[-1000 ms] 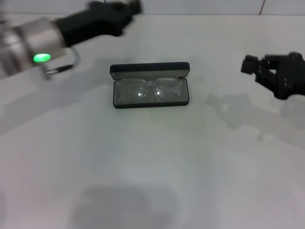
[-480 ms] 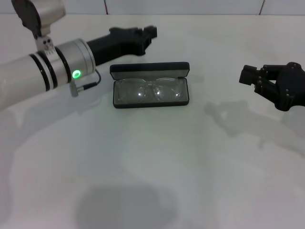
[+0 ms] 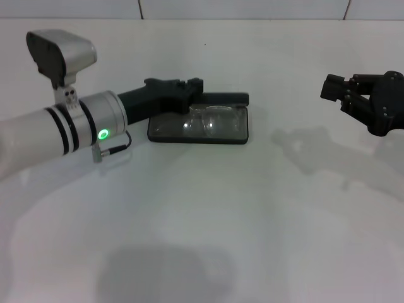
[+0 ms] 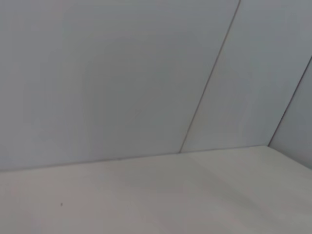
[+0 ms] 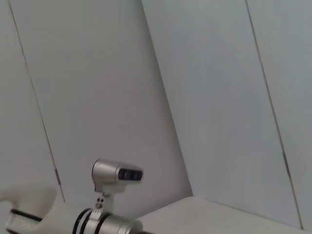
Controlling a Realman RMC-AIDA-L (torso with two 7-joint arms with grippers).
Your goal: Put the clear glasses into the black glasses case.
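The black glasses case (image 3: 235, 137) lies on the white table behind the centre in the head view, its lid (image 3: 226, 98) standing low behind the base. The clear glasses (image 3: 209, 120) lie inside it on the lining. My left gripper (image 3: 192, 89) reaches in from the left and sits at the lid's left end, covering that part of the case. My right gripper (image 3: 336, 89) hangs nearly shut above the table at the far right, well apart from the case.
The white table (image 3: 208, 221) runs back to a pale panelled wall (image 4: 146, 73). My left arm (image 3: 76, 126) crosses the left side of the table. The right wrist view shows the left arm's wrist camera (image 5: 117, 175) before the wall.
My left arm moved almost straight down until its gripper reached the case lid. The lid now stands lower than before. The right gripper shifted only slightly.
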